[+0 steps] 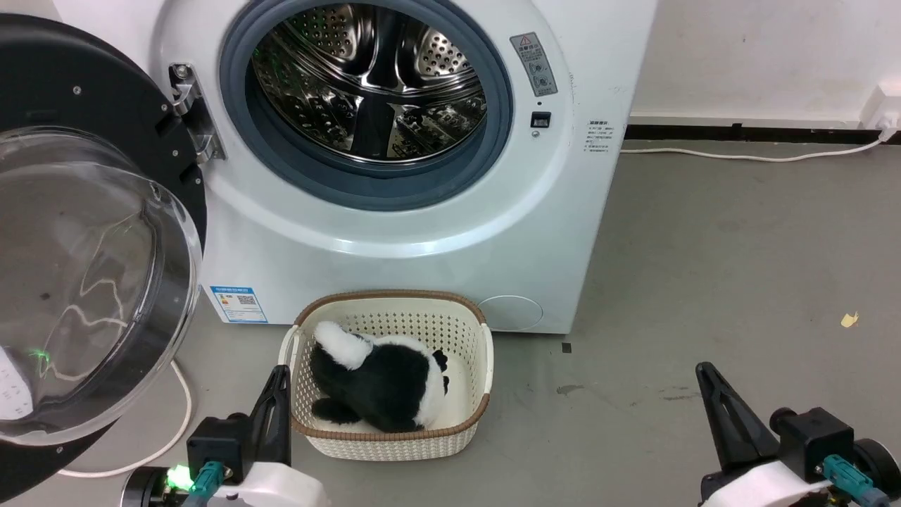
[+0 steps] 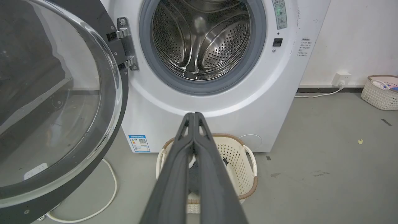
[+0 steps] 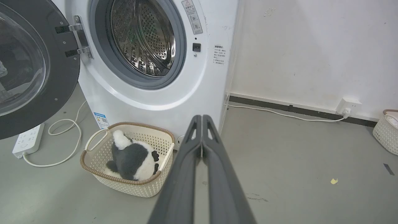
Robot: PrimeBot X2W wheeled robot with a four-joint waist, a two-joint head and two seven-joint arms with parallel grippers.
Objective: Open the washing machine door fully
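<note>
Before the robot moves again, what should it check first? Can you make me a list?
1. The washing machine door stands swung away from the drum: ok.
2. Door at the limit of its hinge: cannot tell.
3. The left gripper has jaws shut, holding nothing: ok.
4. The right gripper has jaws shut, holding nothing: ok.
5. The basket with the plush toy sits apart from the door: ok.
6. The white cable touching the door above it: cannot tell.

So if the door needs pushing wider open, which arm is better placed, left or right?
Probably left. The door hangs from its hinge on the robot's left, close to the left fingers; the right fingers sit far off, beyond the basket.
</note>
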